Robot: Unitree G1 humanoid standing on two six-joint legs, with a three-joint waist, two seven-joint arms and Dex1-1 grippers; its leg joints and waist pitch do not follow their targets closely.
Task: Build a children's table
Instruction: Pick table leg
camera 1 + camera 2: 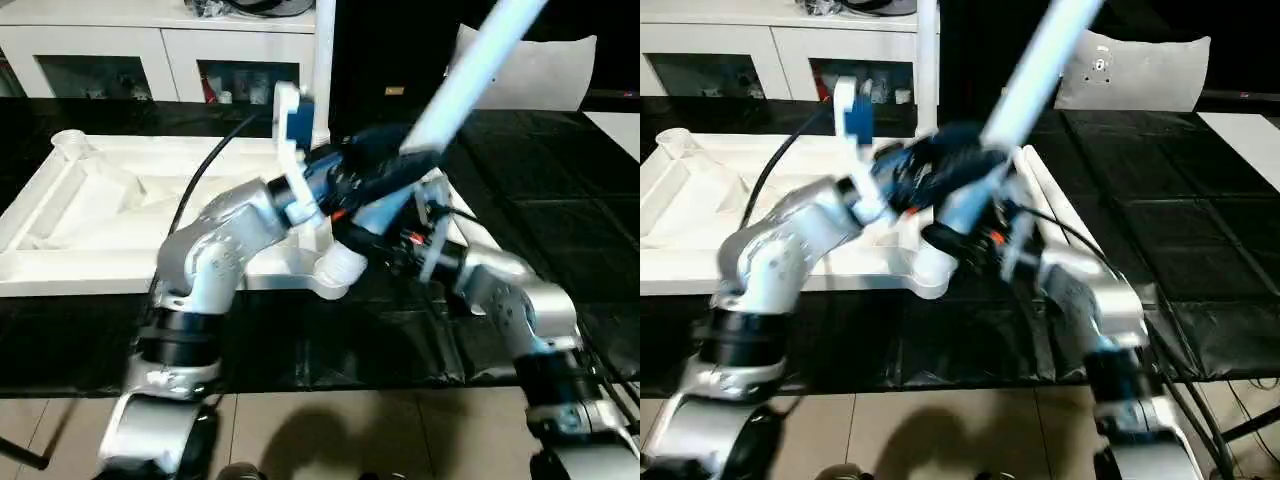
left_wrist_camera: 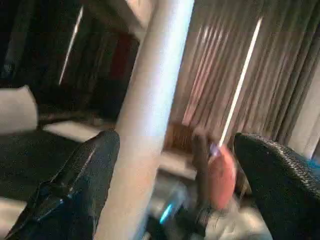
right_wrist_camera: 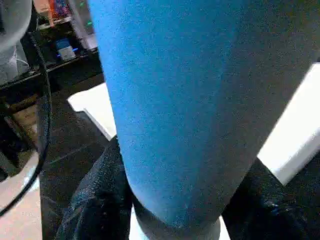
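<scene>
Right gripper (image 3: 175,210) clamping leg (image 1: 470,70) near its base, axis leaning toward 1 o'clock. Left gripper (image 2: 175,185) gaping wide, loosely straddling leg. Leg held in the air, corner socket (image 1: 335,270) at 6 o'clock.

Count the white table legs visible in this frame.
2. One leg stands upright at the table top's far edge. The other leg slants between both grippers, its lower end in the air. Others may be hidden or out of frame.

White cabinet (image 1: 150,50) behind black-covered work table (image 1: 560,200), pale tiled floor (image 1: 330,430) below.
</scene>
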